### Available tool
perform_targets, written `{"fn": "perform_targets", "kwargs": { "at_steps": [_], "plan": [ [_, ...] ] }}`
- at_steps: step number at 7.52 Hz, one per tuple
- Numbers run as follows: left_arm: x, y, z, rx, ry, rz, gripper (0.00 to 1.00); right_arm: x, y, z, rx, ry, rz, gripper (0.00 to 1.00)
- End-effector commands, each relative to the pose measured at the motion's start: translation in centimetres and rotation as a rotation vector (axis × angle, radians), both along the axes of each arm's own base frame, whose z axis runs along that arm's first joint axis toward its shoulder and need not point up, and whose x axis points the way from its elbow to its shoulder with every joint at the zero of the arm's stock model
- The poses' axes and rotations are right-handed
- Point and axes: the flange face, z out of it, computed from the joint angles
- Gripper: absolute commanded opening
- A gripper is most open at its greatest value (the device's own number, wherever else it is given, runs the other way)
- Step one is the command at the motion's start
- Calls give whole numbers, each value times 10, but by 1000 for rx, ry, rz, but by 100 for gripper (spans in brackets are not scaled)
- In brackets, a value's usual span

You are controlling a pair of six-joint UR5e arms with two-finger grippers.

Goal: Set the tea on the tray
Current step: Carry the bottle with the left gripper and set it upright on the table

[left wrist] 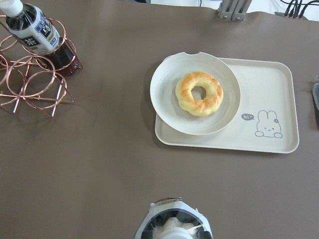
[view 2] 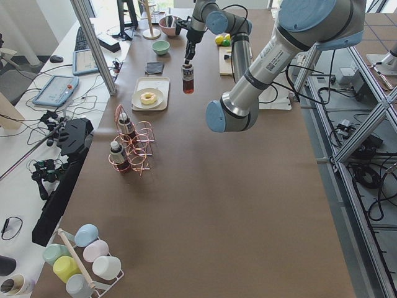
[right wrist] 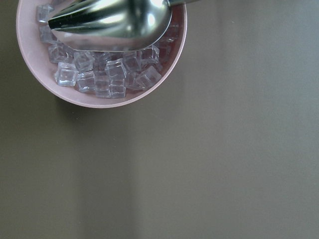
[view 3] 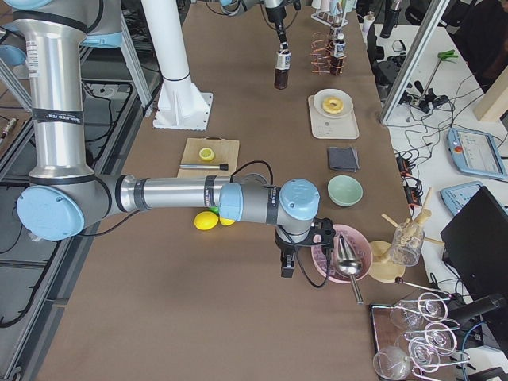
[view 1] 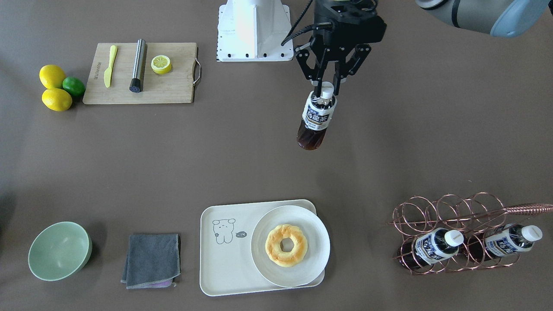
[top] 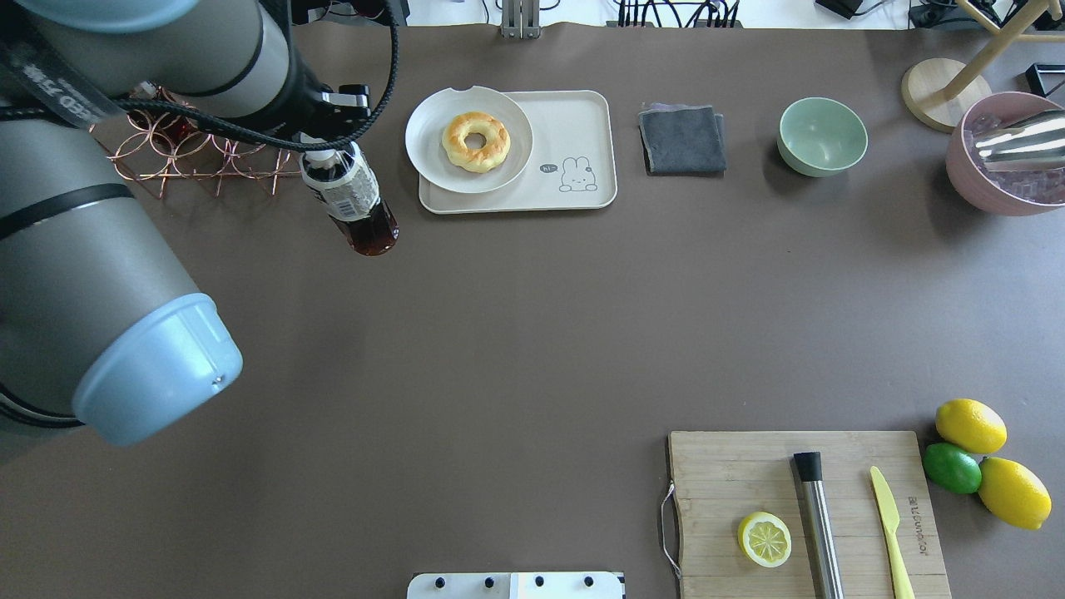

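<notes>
**Tea in the air, tray waiting**

The left gripper (view 1: 327,88) is clamping the tea (view 1: 317,116) by its neck, just under the white cap. The bottle is hanging upright, clear of the table. It is sitting off the tray (view 1: 224,268), on the robot's side of it, between the tray and the rack (view 1: 449,211) at far left. Two more bottles are standing in that rack. On the tray, a plate (view 1: 317,255) with a donut (view 1: 286,245) is taking up the left half and overhanging the rim. The bear end on the right is lying bare. Over at far right, the right gripper (view 3: 287,266) is hanging near the pink bowl (right wrist: 99,103) of ice with its scoop (right wrist: 114,17). Its jaws are open.
</notes>
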Motion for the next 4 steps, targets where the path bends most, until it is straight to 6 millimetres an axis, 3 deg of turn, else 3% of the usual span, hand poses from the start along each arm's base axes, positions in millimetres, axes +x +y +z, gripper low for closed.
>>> {"fn": "perform_targets", "kwargs": {
  "at_steps": [1, 3, 4],
  "plan": [
    [75, 39, -29, 6, -19, 40, 0, 0, 1, 1, -1, 1, -1, 100],
    [110, 67, -30, 25, -39, 39, 0, 1, 2, 2, -2, 1, 0, 100],
    [118, 73, -30, 33, -45, 46, 0, 1, 2, 3, -3, 3, -1, 100]
  ]
}}
